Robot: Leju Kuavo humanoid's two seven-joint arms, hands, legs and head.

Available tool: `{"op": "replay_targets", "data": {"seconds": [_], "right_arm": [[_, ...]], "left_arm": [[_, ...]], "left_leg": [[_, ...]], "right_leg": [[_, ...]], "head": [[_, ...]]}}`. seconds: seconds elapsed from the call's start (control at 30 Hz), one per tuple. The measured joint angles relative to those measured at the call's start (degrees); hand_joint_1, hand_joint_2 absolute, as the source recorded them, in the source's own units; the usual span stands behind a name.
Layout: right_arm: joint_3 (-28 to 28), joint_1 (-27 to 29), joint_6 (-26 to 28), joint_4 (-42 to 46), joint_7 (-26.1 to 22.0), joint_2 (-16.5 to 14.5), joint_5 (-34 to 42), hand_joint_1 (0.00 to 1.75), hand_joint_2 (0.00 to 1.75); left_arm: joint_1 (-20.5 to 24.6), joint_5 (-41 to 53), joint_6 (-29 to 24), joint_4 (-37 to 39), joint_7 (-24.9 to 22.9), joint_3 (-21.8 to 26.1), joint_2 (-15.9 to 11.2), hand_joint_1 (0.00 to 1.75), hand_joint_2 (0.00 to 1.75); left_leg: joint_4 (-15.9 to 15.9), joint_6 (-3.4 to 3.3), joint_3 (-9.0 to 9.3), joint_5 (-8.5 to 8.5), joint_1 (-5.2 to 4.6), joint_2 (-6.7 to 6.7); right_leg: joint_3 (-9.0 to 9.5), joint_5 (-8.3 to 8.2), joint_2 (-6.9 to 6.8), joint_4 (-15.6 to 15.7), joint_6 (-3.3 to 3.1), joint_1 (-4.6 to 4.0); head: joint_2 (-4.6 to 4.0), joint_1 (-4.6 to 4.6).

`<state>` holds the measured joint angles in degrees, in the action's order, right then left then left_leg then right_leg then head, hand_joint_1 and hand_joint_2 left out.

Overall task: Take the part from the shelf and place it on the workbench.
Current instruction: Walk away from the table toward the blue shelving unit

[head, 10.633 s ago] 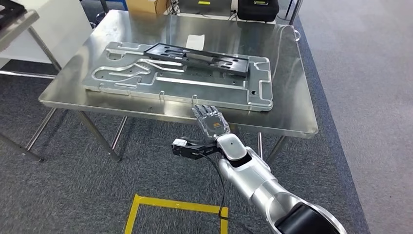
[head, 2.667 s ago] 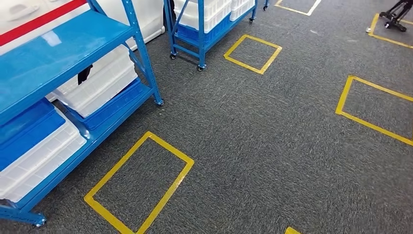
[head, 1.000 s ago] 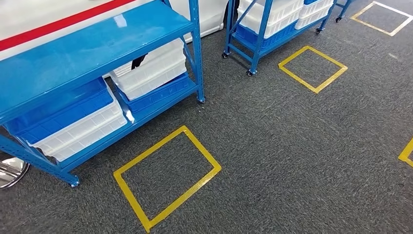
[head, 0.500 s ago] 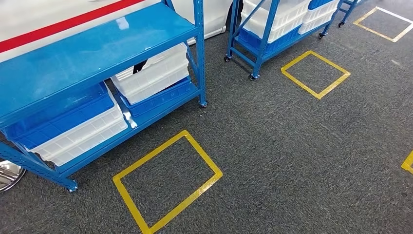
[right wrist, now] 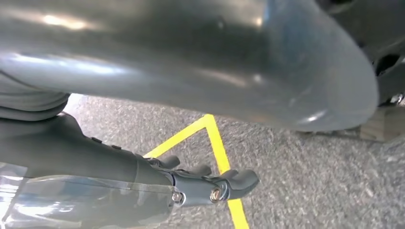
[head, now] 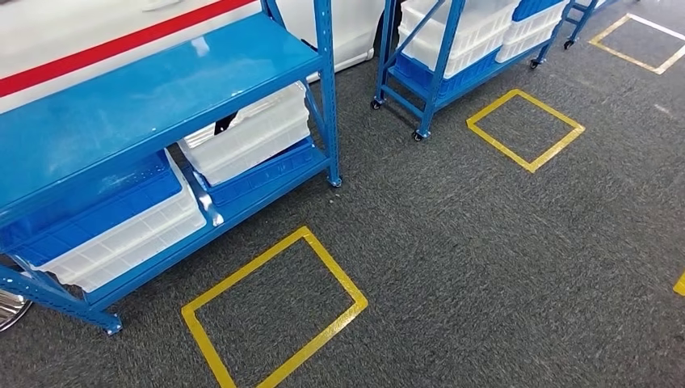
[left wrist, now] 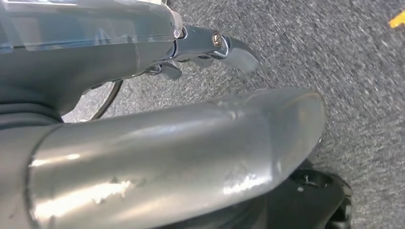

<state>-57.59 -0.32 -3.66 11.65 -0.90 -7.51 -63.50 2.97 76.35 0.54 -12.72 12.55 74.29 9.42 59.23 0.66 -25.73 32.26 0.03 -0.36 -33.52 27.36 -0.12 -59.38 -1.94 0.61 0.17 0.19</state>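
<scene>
Fingers of left hand (left wrist: pixel 210 52) apart, holding nothing; right hand (right wrist: pixel 200 183) likewise, over carpet (head: pixel 501 242)

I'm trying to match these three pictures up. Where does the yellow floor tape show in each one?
Head view: the yellow floor tape forms a square on the floor in front of the blue shelf.
Left wrist view: a small yellow scrap at the picture's edge, beyond the left hand.
Right wrist view: a taped corner on the floor past the right hand.
Whether it is the same square, I cannot tell.
Shared landmark: the grey carpet.
</scene>
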Motion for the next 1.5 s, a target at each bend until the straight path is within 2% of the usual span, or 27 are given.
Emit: {"op": "replay_targets", "data": {"seconds": [0.07, 0.13, 0.17, 0.2, 0.27, 0.3, 0.37, 0.4, 0.47, 0.5, 0.53, 0.6, 0.67, 0.7, 0.73, 0.8, 0.87, 0.93, 0.97, 1.03, 1.1, 1.17, 1.23, 1.3, 1.37, 1.43, 1.5], "right_arm": [[-0.1, 0.0, 0.0, 0.0, 0.1, 0.0, -0.2, 0.0, 0.0], [-0.1, -0.1, 0.0, 0.0, 0.5, 0.0, -0.8, 0.0, 0.0], [-0.1, -0.1, 0.0, 0.0, 0.7, 0.0, -1.2, 0.0, 0.0], [-0.1, -0.1, 0.0, 0.0, 0.9, 0.0, -1.5, 0.0, 0.0], [-0.1, 0.1, 0.0, 0.0, 1.0, 0.0, -1.9, 0.0, 0.0], [-0.1, 0.1, 0.0, 0.0, 1.0, 0.0, -2.1, 0.0, 0.0], [-0.1, 0.2, 0.0, -0.1, 1.1, 0.0, -2.4, 0.0, 0.0], [-0.1, 0.1, 0.0, -0.1, 1.2, 0.0, -2.6, 0.0, 0.0], [-0.1, 0.0, -0.1, -0.1, 1.3, 0.0, -2.7, 0.0, 0.0], [-0.1, -0.1, -0.2, -0.1, 1.4, 0.0, -2.8, 0.0, 0.0], [-0.1, -0.2, -0.2, -0.1, 1.4, 0.0, -2.8, 0.0, 0.0], [-0.1, -0.3, -0.3, -0.1, 1.4, 0.0, -2.9, 0.0, 0.0], [-0.1, -0.3, -0.3, -0.1, 1.4, 0.0, -3.0, 0.0, 0.0], [-0.1, -0.3, -0.3, -0.1, 1.4, 0.0, -3.1, 0.0, 0.0], [-0.1, -0.3, -0.3, -0.1, 1.4, 0.1, -3.2, 0.0, 0.0], [-0.1, -0.1, -0.3, -0.1, 1.3, 0.2, -3.5, 0.0, 0.0], [-0.1, -0.1, -0.3, -0.1, 1.0, 0.2, -3.7, 0.0, 0.0], [-0.1, -0.3, -0.3, -0.1, 0.8, 0.2, -3.7, 0.0, 0.0], [-0.1, -0.4, -0.3, -0.1, 0.8, 0.2, -3.7, 0.0, 0.0], [-0.1, -0.4, -0.3, -0.1, 0.5, 0.2, -3.5, 0.0, 0.0], [-0.2, -0.3, -0.1, -0.1, 0.1, 0.2, -3.0, 0.0, 0.0], [-0.4, -0.3, 0.0, -0.1, -0.2, 0.2, -2.8, 0.0, 0.0], [-0.6, -0.4, 0.1, -0.1, -0.4, 0.2, -2.7, 0.0, 0.0], [-0.6, -0.4, 0.0, -0.1, -0.5, 0.2, -2.7, 0.0, 0.0], [-0.7, -0.4, 0.0, -0.1, -0.5, 0.1, -2.7, 0.0, 0.0], [-0.7, -0.5, 0.0, -0.1, -0.6, 0.0, -2.7, 0.0, 0.0], [-0.7, -0.6, 0.0, -0.1, -0.6, 0.0, -2.8, 0.0, 0.0]], "left_arm": [[0.0, 0.1, 0.0, 0.0, 0.0, 0.0, 0.0, 0.0, 0.0], [0.0, 0.3, 0.1, 0.0, 0.0, 0.0, 0.0, 0.0, 0.0], [-0.1, 0.4, 0.1, 0.0, 0.0, 0.0, 0.0, 0.0, 0.0], [-0.2, 0.4, 0.1, 0.0, 0.0, 0.0, 0.0, 0.0, 0.0], [-0.3, 0.4, 0.1, 0.0, 0.0, 0.0, 0.0, 0.0, 0.0], [-0.3, 0.5, 0.1, 0.0, -0.1, 0.0, 0.0, 0.0, 0.0], [-0.1, 0.5, 0.1, 0.0, -0.2, 0.0, 0.0, 0.0, 0.0], [-0.1, 0.5, 0.1, 0.0, -0.3, 0.0, 0.0, 0.0, 0.0], [-0.2, 0.6, 0.1, 0.0, -0.4, 0.0, 0.0, 0.0, 0.0], [-0.3, 0.6, 0.1, 0.0, -0.3, 0.0, 0.0, 0.0, 0.0], [-0.2, 0.6, 0.0, 0.0, -0.2, 0.0, 0.0, 0.0, 0.0], [0.1, 0.6, -0.2, 0.0, 0.2, 0.0, 0.0, 0.0, 0.0], [0.3, 0.6, -0.3, 0.0, 0.5, 0.0, 0.0, 0.0, 0.0], [0.2, 0.6, -0.3, 0.0, 0.7, 0.0, 0.1, 0.0, 0.0], [0.2, 0.6, -0.3, 0.0, 0.7, 0.0, 0.1, 0.0, 0.0], [0.1, 0.6, -0.3, 0.0, 0.9, 0.0, 0.2, 0.0, 0.0], [0.3, 0.6, -0.2, 0.0, 1.0, 0.0, 0.2, 0.0, 0.0], [0.3, 0.6, -0.2, 0.0, 1.1, 0.0, 0.2, 0.0, 0.0], [0.2, 0.6, -0.2, 0.0, 1.2, 0.0, 0.2, 0.0, 0.0], [0.2, 0.5, -0.2, 0.0, 1.4, 0.0, 0.2, 0.0, 0.0], [0.4, 0.5, -0.2, 0.0, 1.5, 0.0, 0.2, 0.0, 0.0], [0.4, 0.4, -0.2, 0.0, 1.6, 0.0, 0.2, 0.0, 0.0], [0.2, 0.4, -0.2, 0.0, 1.7, 0.0, 0.2, 0.0, 0.0], [0.1, 0.4, -0.2, 0.0, 1.7, 0.0, 0.2, 0.0, 0.0], [0.2, 0.4, -0.3, 0.0, 1.7, 0.0, 0.1, 0.0, 0.0], [0.2, 0.4, -0.4, 0.0, 1.6, 0.0, 0.1, 0.0, 0.0], [0.0, 0.4, -0.5, 0.0, 1.6, 0.0, 0.1, 0.0, 0.0]], "left_leg": [[6.4, 0.49, -3.54, 2.22, 0.19, 0.05], [13.0, 0.76, -8.27, 4.62, 0.3, 0.06], [14.4, 0.75, -9.84, 4.59, 0.32, 0.07], [13.7, 0.6, -10.5, 3.3, 0.31, 0.12], [7.5, -0.19, -9.51, -2.13, 0.09, 1.06], [4.5, -0.69, -8.88, -3.89, -0.23, 2.1], [1.2, -1.65, -8.22, -4.87, -0.98, 3.67], [1.0, -1.96, -8.11, -4.46, -1.2, 3.7], [0.0, -2.62, -7.12, -5.35, -1.07, 2.74], [-0.4, -2.89, -6.49, -5.54, -0.91, 2.21], [-0.8, -3.12, -6.0, -5.72, -0.75, 1.67], [-1.1, -3.38, -5.65, -5.72, -0.6, 0.56], [-1.0, -3.41, -5.46, -5.43, -0.53, -0.78], [-1.0, -3.31, -5.22, -5.24, -0.47, -1.49], [-1.0, -3.13, -4.91, -5.01, -0.37, -2.22], [-0.8, -2.53, -4.24, -4.44, -0.15, -3.61], [-0.4, -1.77, -4.38, -3.89, -0.02, -4.79], [0.2, -1.01, -4.63, -3.78, -0.01, -5.6], [0.7, -0.7, -4.61, -3.59, 0.0, -5.43], [3.1, -0.21, -5.46, -1.99, -0.02, -3.39], [8.9, 0.29, -8.41, 1.44, 0.15, -1.05], [14.3, 0.71, -11.39, 3.62, 0.4, -0.31], [13.0, 0.73, -11.19, 1.64, 0.53, -0.08], [6.0, 0.2, -8.21, -2.65, 0.45, 0.09], [1.2, -0.53, -6.45, -3.83, 0.04, 0.28], [0.3, -1.22, -6.35, -3.65, -0.31, 0.31], [-0.9, -1.85, -5.56, -4.9, 0.03, 0.27]], "right_leg": [[0.94, 0.56, -0.14, 0.3, -0.54, 0.01], [1.67, 1.29, -0.33, 0.3, -0.77, -0.13], [2.2, 1.74, -0.51, 0.3, -0.8, -0.22], [2.87, 2.24, -0.74, 0.3, -0.78, -0.32], [4.3, 3.32, -1.47, 0.3, -0.67, -0.53], [4.95, 3.8, -1.94, 0.4, -0.52, -0.65], [5.75, 4.63, -3.01, 0.4, 0.12, -0.76], [6.2, 4.82, -3.48, 0.3, 0.53, -0.77], [7.11, 5.25, -3.83, -0.2, 1.23, -0.62], [7.06, 5.67, -3.17, -1.1, 1.51, -0.48], [6.2, 6.6, -2.28, -2.9, 1.72, -0.32], [2.38, 9.46, -0.54, -9.0, 2.22, -0.01], [-1.55, 11.08, -0.17, -13.8, 2.68, 0.21], [-2.45, 10.19, -0.11, -13.8, 2.85, 0.3], [-2.46, 8.07, 0.03, -11.9, 2.94, 0.42], [-1.02, 3.0, 1.58, -5.3, 3.0, 0.67], [-0.14, 1.62, 3.5, -1.6, 2.57, 0.63], [0.06, 1.76, 3.55, -1.3, 1.72, 0.47], [0.4, 1.08, 2.96, -1.1, 1.3, 0.51], [1.02, 1.12, 1.83, -0.8, 0.58, 0.59], [1.23, 1.27, 0.85, -0.7, 0.12, 0.43], [1.29, 1.49, 0.06, -0.7, -0.04, 0.27], [1.59, 1.75, -0.34, -0.7, -0.02, 0.18], [2.1, 2.02, -0.52, -0.7, 0.1, 0.14], [2.3, 2.14, -0.61, -0.6, 0.51, 0.15], [2.44, 2.2, -0.66, -0.4, 1.21, 0.14], [2.81, 2.59, -0.61, -0.4, 1.91, 0.07]], "head": [[-0.01, -0.26], [-0.01, -0.37], [0.0, -0.42], [0.0, -0.43], [-0.01, -0.45], [-0.01, -0.38], [-0.02, -0.35], [-0.02, -0.34], [-0.02, -0.39], [-0.02, -0.35], [-0.02, -0.29], [-0.02, -0.2], [-0.02, -0.2], [-0.02, -0.19], [-0.02, -0.19], [-0.02, -0.15], [-0.02, -0.07], [-0.02, -0.08], [-0.02, -0.09], [-0.02, -0.48], [-0.02, -0.87], [-0.02, -0.88], [-0.02, -0.89], [-0.02, -0.87], [-0.02, -0.91], [-0.01, -1.0], [-0.02, -0.97]]}}
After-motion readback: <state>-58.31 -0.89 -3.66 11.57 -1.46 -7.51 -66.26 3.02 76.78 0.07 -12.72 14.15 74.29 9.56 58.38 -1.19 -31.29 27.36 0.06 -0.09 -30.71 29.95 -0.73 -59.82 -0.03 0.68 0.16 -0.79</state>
